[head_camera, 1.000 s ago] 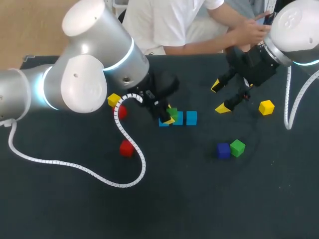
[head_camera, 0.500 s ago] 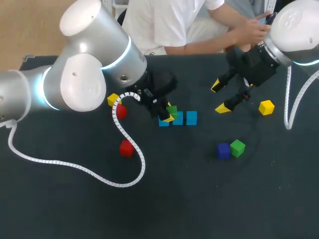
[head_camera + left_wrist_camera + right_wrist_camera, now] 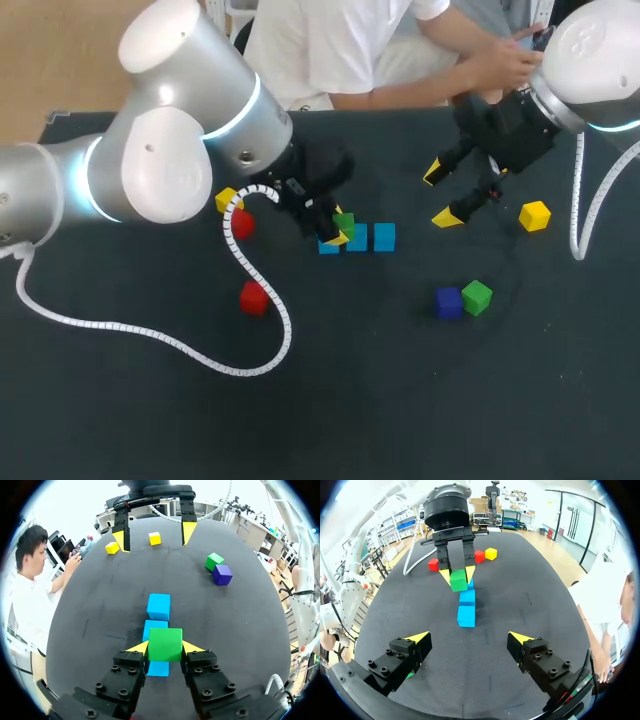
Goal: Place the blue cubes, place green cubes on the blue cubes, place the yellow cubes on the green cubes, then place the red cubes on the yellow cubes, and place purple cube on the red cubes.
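Three light blue cubes (image 3: 357,237) lie in a row at the table's middle, and the row (image 3: 159,606) shows ahead of and under my left gripper (image 3: 165,647). That gripper (image 3: 335,228) is shut on a green cube (image 3: 165,644) just over the row's left end (image 3: 328,246). My right gripper (image 3: 440,195) hangs open and empty to the row's right. In its wrist view its fingers (image 3: 469,639) point along the blue row (image 3: 466,616) toward the held green cube (image 3: 458,580). A second green cube (image 3: 477,296) sits against a purple cube (image 3: 448,302).
Behind my left arm lie a yellow cube (image 3: 228,200) and a red cube (image 3: 243,223); a second red cube (image 3: 254,298) sits nearer the front. Another yellow cube (image 3: 535,215) lies at the right. A white cable (image 3: 150,335) loops over the table's left half.
My left gripper has shifted slightly back and to the left with the green cube. The right arm has not moved.
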{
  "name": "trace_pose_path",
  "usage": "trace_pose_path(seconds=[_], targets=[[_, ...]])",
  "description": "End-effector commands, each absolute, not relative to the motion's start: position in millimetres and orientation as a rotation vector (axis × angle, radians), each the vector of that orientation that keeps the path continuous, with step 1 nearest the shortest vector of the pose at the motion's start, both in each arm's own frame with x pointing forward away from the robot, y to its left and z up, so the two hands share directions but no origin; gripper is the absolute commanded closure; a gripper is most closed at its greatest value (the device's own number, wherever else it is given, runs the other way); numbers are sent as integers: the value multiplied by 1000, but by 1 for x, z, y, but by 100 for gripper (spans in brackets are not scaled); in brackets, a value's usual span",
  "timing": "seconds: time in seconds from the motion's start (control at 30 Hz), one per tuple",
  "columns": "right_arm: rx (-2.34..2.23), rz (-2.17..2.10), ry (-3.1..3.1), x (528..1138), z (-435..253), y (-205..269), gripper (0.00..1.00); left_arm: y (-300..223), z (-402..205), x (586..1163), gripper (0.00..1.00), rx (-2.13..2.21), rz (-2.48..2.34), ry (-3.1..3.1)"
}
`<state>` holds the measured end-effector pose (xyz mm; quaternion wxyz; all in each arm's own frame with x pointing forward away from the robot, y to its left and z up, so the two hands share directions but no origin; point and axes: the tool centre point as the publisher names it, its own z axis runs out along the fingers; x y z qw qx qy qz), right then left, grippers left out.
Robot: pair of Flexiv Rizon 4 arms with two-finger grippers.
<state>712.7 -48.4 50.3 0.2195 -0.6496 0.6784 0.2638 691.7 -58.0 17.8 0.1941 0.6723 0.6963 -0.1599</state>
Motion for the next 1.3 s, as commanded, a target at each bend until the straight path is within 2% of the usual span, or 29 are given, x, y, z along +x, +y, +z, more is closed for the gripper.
trace_pose_path(seconds=[0.03,0.4,0.43,0.5,0.7,0.93,1.07,1.13,1.17,1.2,1.23,1.3], targets=[[-1796,729,1875,712,50,-49,0,-58,17,695,100,1892,-456,1952],[-1796,729,1875,712,50,-49,0,-61,16,698,100,1897,-462,1945],[-1796,729,1875,712,50,-49,0,-61,15,698,96,1899,-463,1945],[-1796,729,1875,712,50,-49,0,-62,15,698,79,1901,-463,1946],[-1796,729,1875,712,50,-49,0,-61,15,698,77,1899,-460,1955],[-1796,729,1875,712,50,-49,0,-60,14,697,80,1889,-457,1963],[-1796,729,1875,712,50,-49,0,-60,14,696,71,1884,-458,1962],[-1796,729,1875,712,50,-49,0,-60,14,696,56,1881,-458,1962],[-1796,729,1875,712,50,-49,0,-60,14,696,37,1871,-462,1963],[-1796,729,1875,712,50,-49,0,-60,14,696,6,1870,-463,1962],[-1796,729,1875,712,50,-49,0,-60,14,696,0,1868,-464,1962],[-1796,729,1875,712,50,-49,0,-60,14,696,0,1866,-469,1960]])
